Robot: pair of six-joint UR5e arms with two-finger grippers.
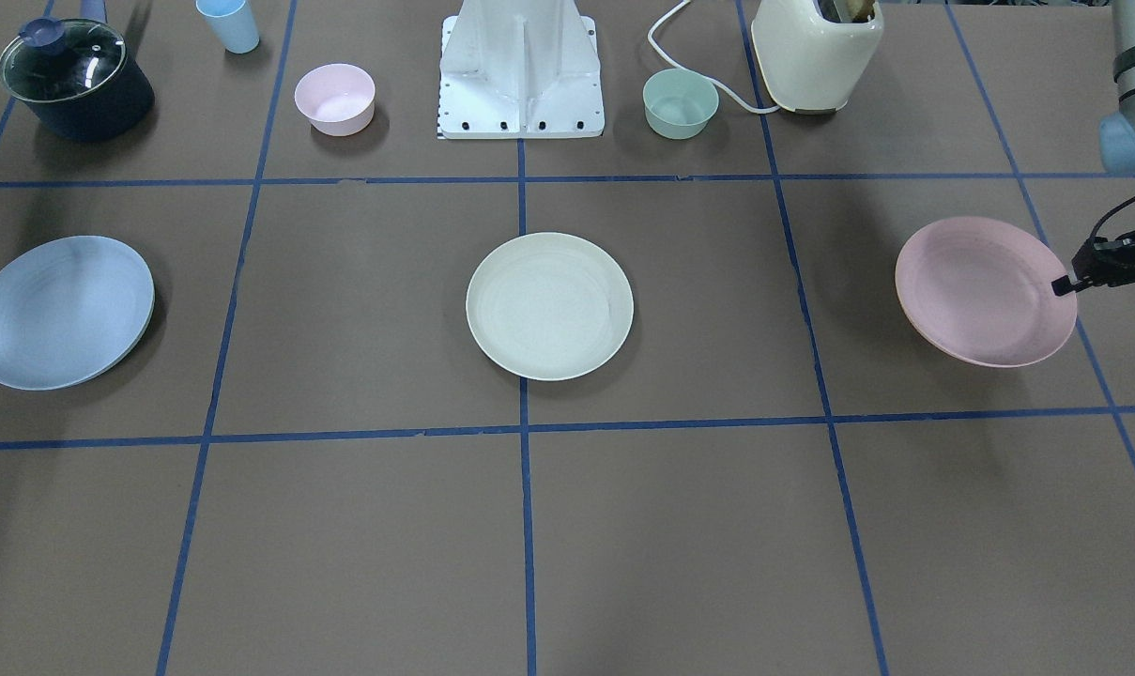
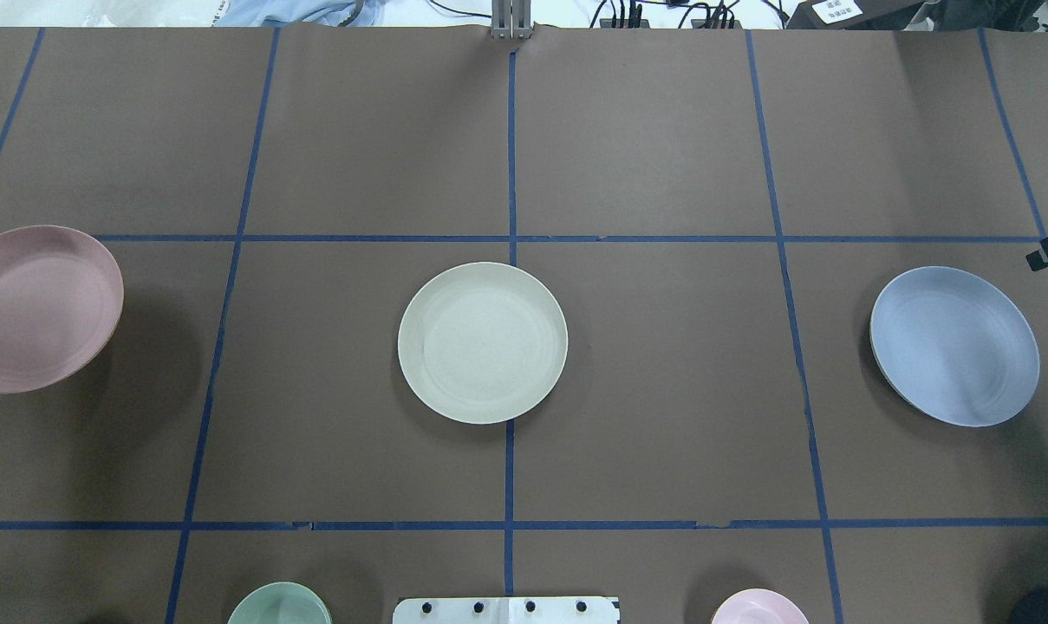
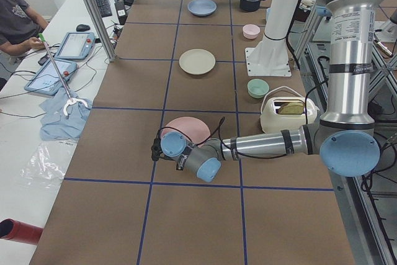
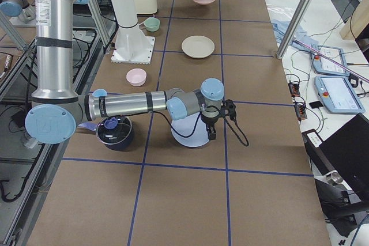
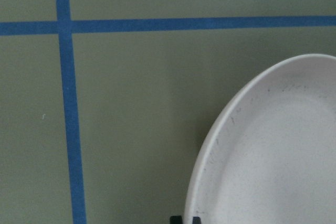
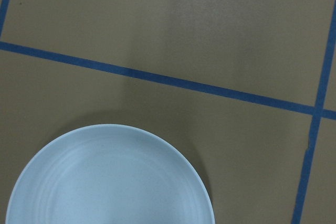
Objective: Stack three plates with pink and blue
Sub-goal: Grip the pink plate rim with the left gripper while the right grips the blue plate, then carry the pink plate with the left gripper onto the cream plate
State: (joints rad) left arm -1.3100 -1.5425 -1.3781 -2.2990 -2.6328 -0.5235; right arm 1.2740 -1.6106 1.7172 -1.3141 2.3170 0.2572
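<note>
The left gripper (image 1: 1063,284) is clenched on the rim of the pale pink plate (image 1: 975,296). In the left wrist view two dark fingertips (image 5: 175,220) pinch the low rim at the bottom edge of the picture, and the plate's smooth matte hollow, faintly speckled, spreads away from them. The round shallow plate hangs tilted from the grip, clear of the brown table (image 1: 680,526), with its shadow thrown off to one side.

The cream-white plate (image 1: 548,305), of the same round shallow form with faint rings in its floor, lies flat well away from both grippers, about midway between them, on one of the blue tape lines (image 1: 526,526).

The right gripper (image 4: 212,135) stands at the edge of the pale blue plate (image 4: 187,133). Its fingers are open and do not hold the rim. In the right wrist view the plate sits just below the camera, matte, with shallow concentric ridges.
</note>
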